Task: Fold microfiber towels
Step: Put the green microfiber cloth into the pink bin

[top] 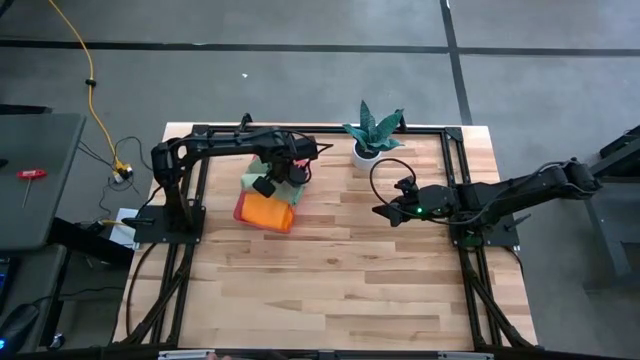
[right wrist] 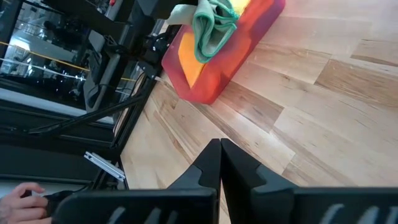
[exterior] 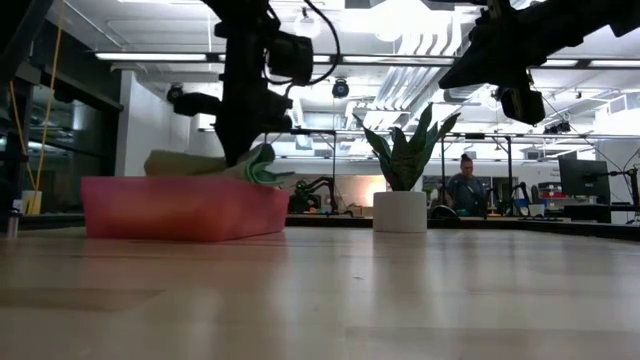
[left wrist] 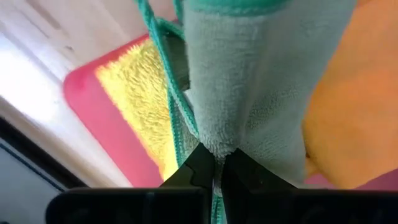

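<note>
A pale green microfiber towel (left wrist: 261, 81) with a teal hem hangs bunched over the pink tray (exterior: 180, 210), which stands on the table's far left. My left gripper (left wrist: 216, 171) is shut on it, above the tray (top: 240, 208). A yellow towel (left wrist: 140, 99) and an orange towel (top: 268, 212) lie in the tray. My right gripper (top: 381, 213) hovers shut and empty above the table at the right, its fingers (right wrist: 219, 155) pointing toward the tray. My left gripper pinches a bunched fold of the pale green towel (left wrist: 214, 146) between its two fingers; how many layers I cannot tell. The fingers come from above, pointing down. The towel droops slack below them (right wrist: 211, 28), its lower part on the towels in the tray.
A potted plant in a white pot (top: 372, 135) stands at the far edge, right of the tray. Bare wooden tabletop (top: 340, 290) stretches across the middle and near side. A black frame (top: 465, 180) runs along the table's edges. A person (exterior: 465, 185) sits in the room beyond.
</note>
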`<action>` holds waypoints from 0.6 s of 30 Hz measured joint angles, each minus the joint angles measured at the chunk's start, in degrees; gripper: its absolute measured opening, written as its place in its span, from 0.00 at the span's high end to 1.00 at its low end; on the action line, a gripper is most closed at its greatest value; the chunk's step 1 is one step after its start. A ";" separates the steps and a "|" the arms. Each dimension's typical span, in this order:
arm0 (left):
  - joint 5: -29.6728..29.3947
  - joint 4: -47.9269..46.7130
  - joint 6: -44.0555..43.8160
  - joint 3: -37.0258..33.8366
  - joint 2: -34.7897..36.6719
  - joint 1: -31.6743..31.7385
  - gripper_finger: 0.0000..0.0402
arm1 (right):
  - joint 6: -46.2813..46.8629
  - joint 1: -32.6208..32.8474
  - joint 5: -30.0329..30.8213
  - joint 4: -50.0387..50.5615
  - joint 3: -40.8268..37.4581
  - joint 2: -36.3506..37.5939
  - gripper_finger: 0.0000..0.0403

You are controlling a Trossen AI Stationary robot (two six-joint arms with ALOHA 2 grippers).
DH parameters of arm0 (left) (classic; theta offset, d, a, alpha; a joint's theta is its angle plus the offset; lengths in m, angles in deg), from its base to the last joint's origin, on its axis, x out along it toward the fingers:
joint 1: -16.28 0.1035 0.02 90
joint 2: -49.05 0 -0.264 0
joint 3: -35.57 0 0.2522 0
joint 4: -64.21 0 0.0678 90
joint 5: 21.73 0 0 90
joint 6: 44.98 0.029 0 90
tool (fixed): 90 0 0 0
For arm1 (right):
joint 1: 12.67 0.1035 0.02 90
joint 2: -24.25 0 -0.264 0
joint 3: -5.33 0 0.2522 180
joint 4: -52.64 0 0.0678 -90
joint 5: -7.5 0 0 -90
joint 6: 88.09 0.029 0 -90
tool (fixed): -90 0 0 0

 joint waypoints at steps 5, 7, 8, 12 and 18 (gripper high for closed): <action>-0.45 0.12 -1.87 0.18 0.00 0.81 1.00 | -0.01 -0.02 0.01 0.00 0.00 0.00 1.00; -0.43 0.24 -3.44 0.06 0.00 1.05 0.99 | 0.01 -0.02 0.01 0.00 0.00 0.00 1.00; -0.43 0.42 -4.20 0.04 0.00 1.19 0.98 | 0.01 0.00 0.01 0.00 0.00 0.00 1.00; -1.44 2.42 -6.60 0.04 0.00 1.22 0.92 | 0.19 -0.01 0.01 0.00 0.00 0.00 1.00; -3.25 3.11 -7.07 0.04 0.00 1.20 0.76 | 0.45 -0.02 0.01 -0.02 0.00 0.00 1.00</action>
